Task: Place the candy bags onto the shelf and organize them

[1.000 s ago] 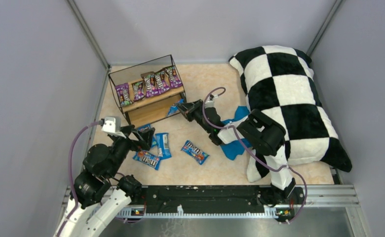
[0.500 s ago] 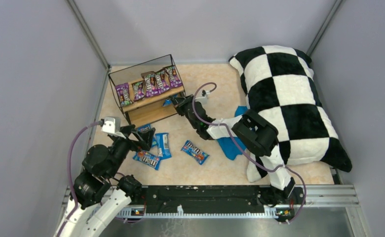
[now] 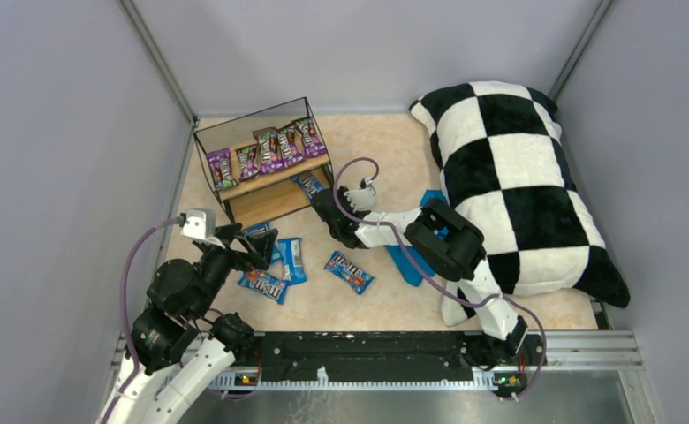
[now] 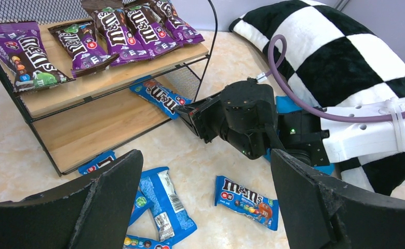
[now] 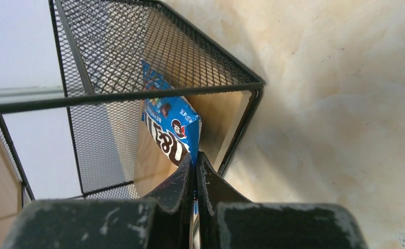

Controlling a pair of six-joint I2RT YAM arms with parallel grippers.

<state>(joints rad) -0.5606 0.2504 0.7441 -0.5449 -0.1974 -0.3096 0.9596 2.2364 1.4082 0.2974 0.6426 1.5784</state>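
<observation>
The left gripper (image 3: 254, 246) hung just in front of the shelf (image 3: 261, 205), its jaws spread wide with nothing between them. Beneath it a cluster of blue candy bags (image 3: 288, 259) lay on the table, overlapping one another, one of them right against the shelf's front foot. On the shelf's top board a row of purple candy bags (image 4: 117, 31) lay side by side, leaning towards the right end. The lower board was mostly bare wood. At the shelf's right end the right gripper (image 5: 195, 161) was clamped tight on the edge of one blue bag (image 4: 159, 96); that bag reached in under the top board and seemed to rest on the lower board by the mesh side, though the wrist view was too close to be sure. Right of the shelf's front another lone blue bag (image 3: 350, 271) lay flat on the table. Further right of the shelf lay a blue cloth (image 3: 412, 261) under the right arm, then a checkered pillow (image 3: 518, 177).
</observation>
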